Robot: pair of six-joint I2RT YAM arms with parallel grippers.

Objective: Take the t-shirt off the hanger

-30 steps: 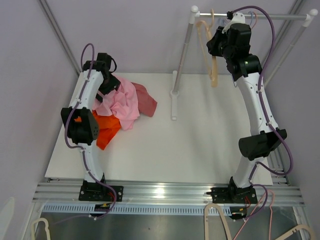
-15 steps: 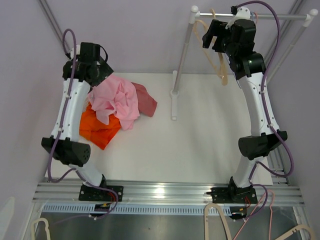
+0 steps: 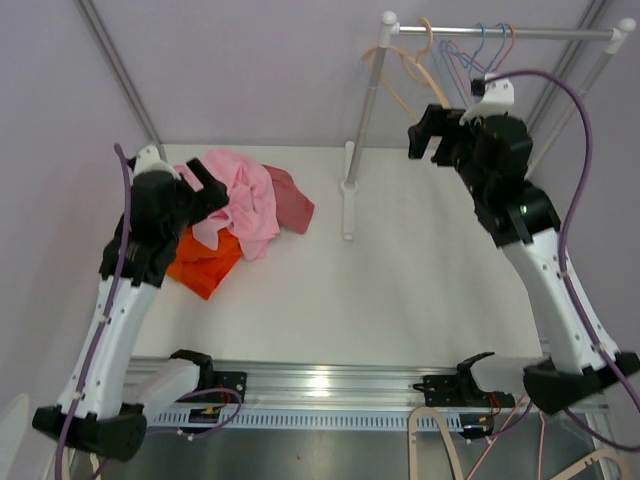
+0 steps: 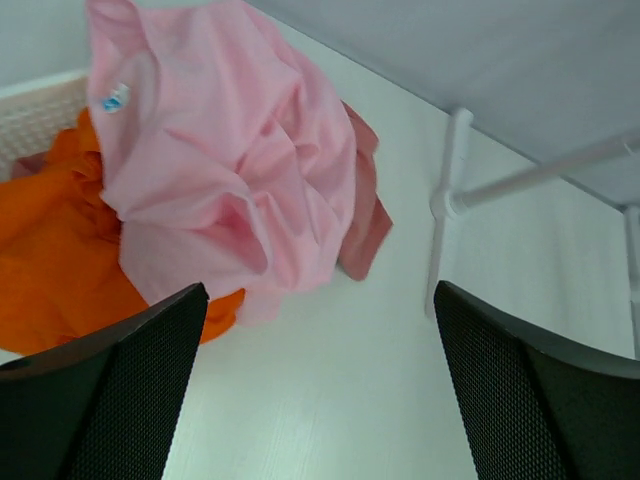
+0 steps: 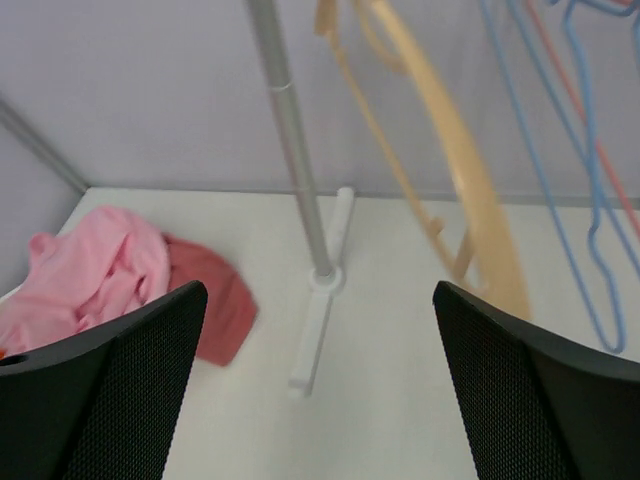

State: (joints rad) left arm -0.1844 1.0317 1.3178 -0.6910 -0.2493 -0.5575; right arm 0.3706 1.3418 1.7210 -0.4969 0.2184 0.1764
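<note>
Light: bright, soft and even in all three of my views; I cannot place its source.
Shadows: faint, beneath the pink t-shirt on the table.
Glare: one small spot on the metal rail.
Focus: my left hand and right hand show dark and soft-edged; the yellow hanger is slightly blurred.
Cast: lilac on the walls.

Left arm bent at elbow, left pincer held aloft, jaws spread wide, nothing gripped. Right arm extended upward, right pincer likewise spread wide, nothing gripped.
</note>
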